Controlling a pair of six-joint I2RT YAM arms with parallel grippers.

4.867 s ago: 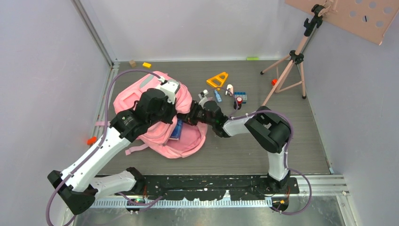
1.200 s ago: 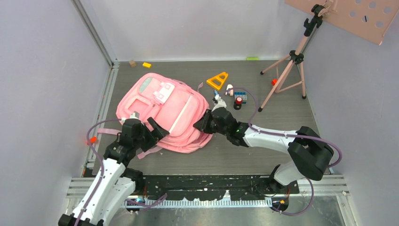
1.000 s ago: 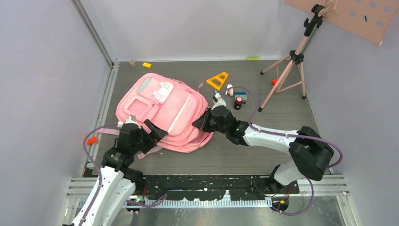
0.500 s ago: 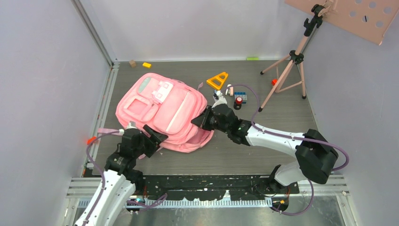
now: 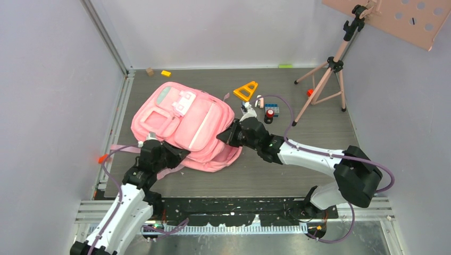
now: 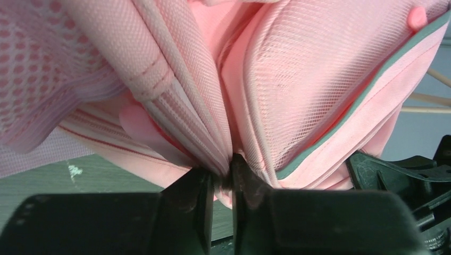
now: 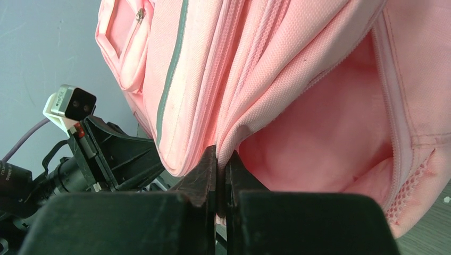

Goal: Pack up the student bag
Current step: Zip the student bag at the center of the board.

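Note:
The pink student bag (image 5: 183, 125) lies front side up on the dark table, its grey-green top panel at the far left. My left gripper (image 5: 178, 154) is at the bag's near edge, shut on folds of pink fabric and strap (image 6: 213, 143). My right gripper (image 5: 230, 137) is at the bag's right edge, shut on the zipper edge of the main opening (image 7: 226, 141), with the pink inside (image 7: 319, 154) showing past it. What lies inside the bag is hidden.
Behind the right arm lie an orange triangle (image 5: 245, 91), a blue block (image 5: 274, 108), a red-capped black item (image 5: 269, 115) and a small white piece (image 5: 259, 100). A tripod (image 5: 330, 69) stands far right. A yellow block (image 5: 166, 73) and a brown cube (image 5: 150, 71) sit by the back wall.
My left gripper moved in to the bag's near edge and closed on its fabric. The right gripper closed on the zipper edge and shifted slightly.

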